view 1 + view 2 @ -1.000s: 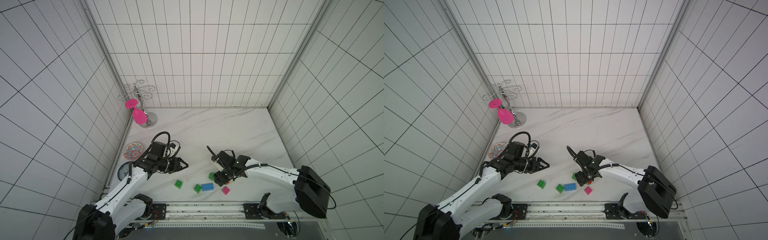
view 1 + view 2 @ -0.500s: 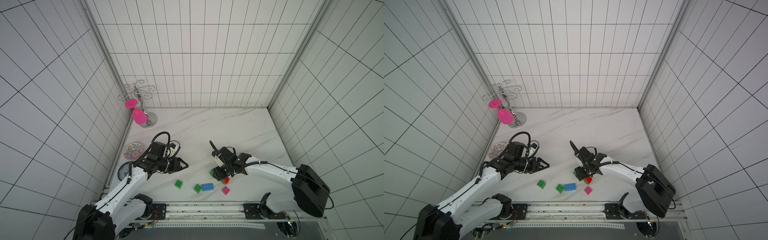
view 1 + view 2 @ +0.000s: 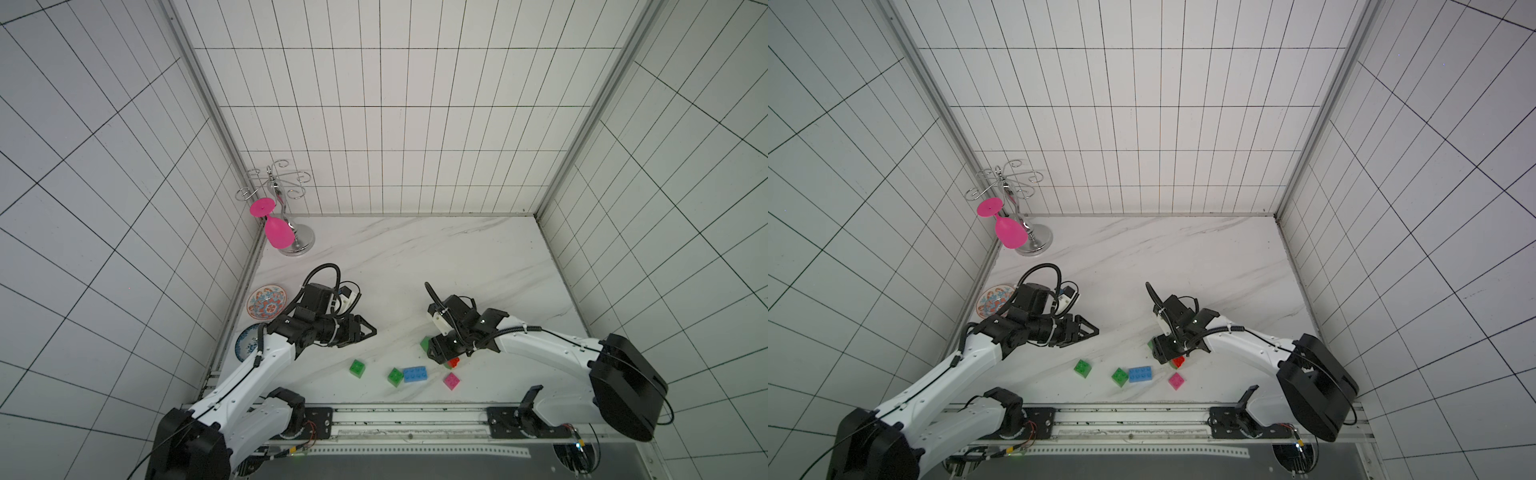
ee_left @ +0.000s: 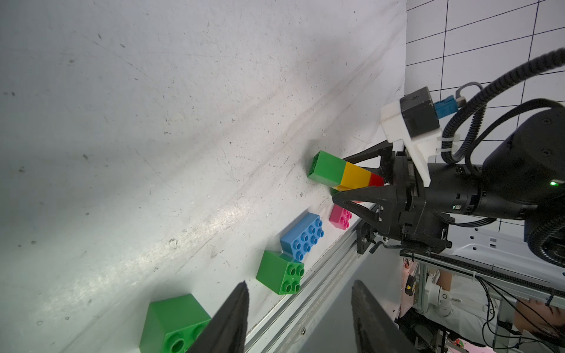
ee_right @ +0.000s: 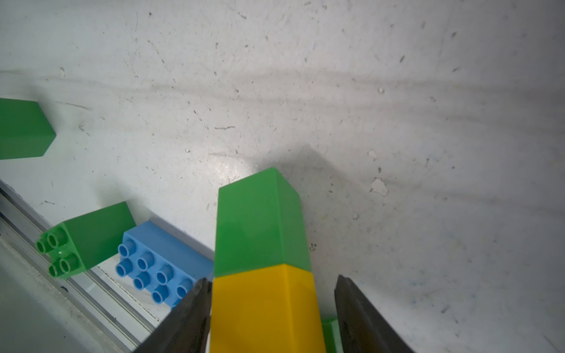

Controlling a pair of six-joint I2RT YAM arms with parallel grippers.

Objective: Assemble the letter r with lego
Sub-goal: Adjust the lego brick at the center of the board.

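We see the green-yellow-red stack (image 3: 424,345) lower centre in a top view, near the front edge of the table (image 3: 415,257). Its long axis points green end toward open marble. The right gripper (image 5: 272,279) is spread astride it, and the left gripper (image 4: 299,287) is spread too.

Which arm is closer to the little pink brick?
Right. The right gripper hovers just behind the pink brick; the left gripper is farther off, out past the blue brick.

Top views overlook the whole table (image 3: 415,257); close wrist views share the blue brick (image 4: 302,237).
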